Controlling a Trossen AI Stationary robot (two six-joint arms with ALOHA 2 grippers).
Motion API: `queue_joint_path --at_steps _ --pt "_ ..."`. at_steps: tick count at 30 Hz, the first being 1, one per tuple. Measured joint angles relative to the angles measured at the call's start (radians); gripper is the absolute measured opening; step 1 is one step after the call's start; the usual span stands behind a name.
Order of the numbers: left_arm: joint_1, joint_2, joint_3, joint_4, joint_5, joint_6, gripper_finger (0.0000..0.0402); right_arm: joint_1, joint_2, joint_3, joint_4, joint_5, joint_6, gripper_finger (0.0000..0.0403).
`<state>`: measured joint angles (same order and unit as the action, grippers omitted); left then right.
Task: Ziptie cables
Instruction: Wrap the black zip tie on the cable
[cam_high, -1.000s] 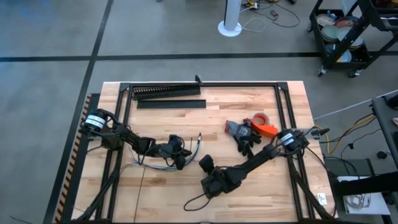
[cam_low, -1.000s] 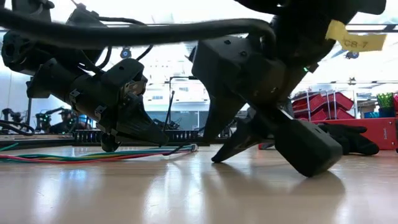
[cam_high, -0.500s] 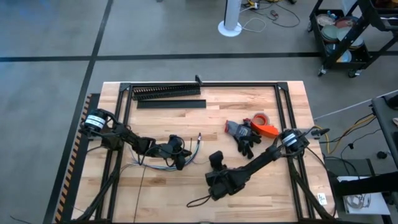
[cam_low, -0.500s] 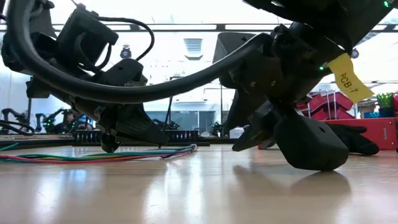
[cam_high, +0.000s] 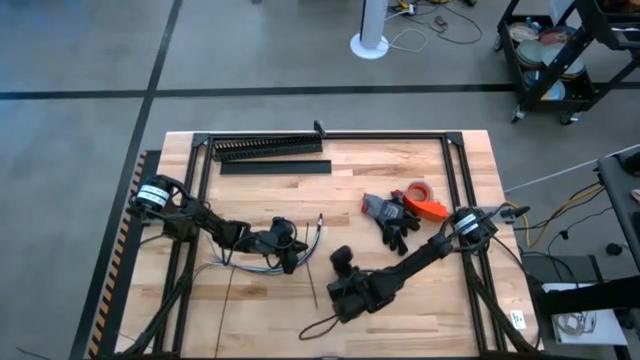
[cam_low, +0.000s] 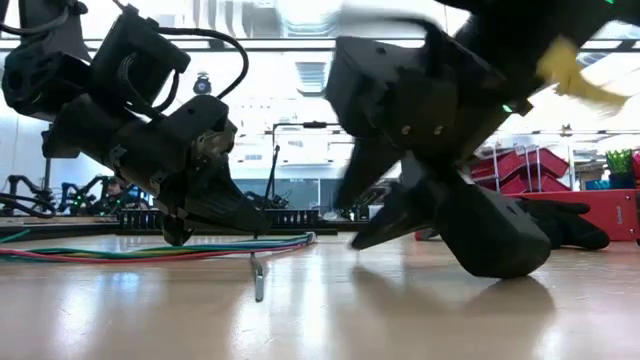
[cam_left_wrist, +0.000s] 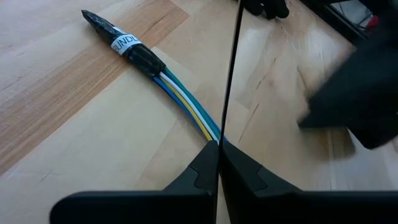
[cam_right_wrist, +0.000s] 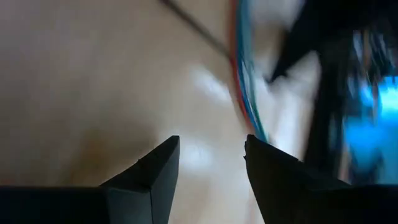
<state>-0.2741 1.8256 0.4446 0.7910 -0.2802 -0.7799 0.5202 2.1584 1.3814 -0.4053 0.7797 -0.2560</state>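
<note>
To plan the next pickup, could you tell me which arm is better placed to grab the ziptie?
Left. The right gripper is open and empty, hovering just beside the ziptie, while the left gripper is shut on the ziptie and should probably hold it.

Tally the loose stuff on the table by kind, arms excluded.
cables: 1 bundle
ziptie: 1 clearly seen
comb duct: 1
black strip: 1
gloves: 2
tape roll: 1
orange box: 1
Total: 8
</note>
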Motion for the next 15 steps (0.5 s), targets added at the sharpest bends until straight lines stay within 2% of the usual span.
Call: queue_joint_path --at_steps 3,5,15 --pt "0.000 0.000 0.000 0.000 0.000 0.000 0.0000 -0.013 0.013 -0.004 0.176 -0.155 -0.226 0.0162" --pt "0.000 0.000 0.000 0.000 0.000 0.000 0.0000 -0.021 0.020 -0.004 0.243 -0.203 -0.321 0.0158" --pt "0.000 0.000 0.000 0.004 0.003 0.010 0.0000 -0.118 0.027 0.002 0.413 -0.558 -0.449 0.0161"
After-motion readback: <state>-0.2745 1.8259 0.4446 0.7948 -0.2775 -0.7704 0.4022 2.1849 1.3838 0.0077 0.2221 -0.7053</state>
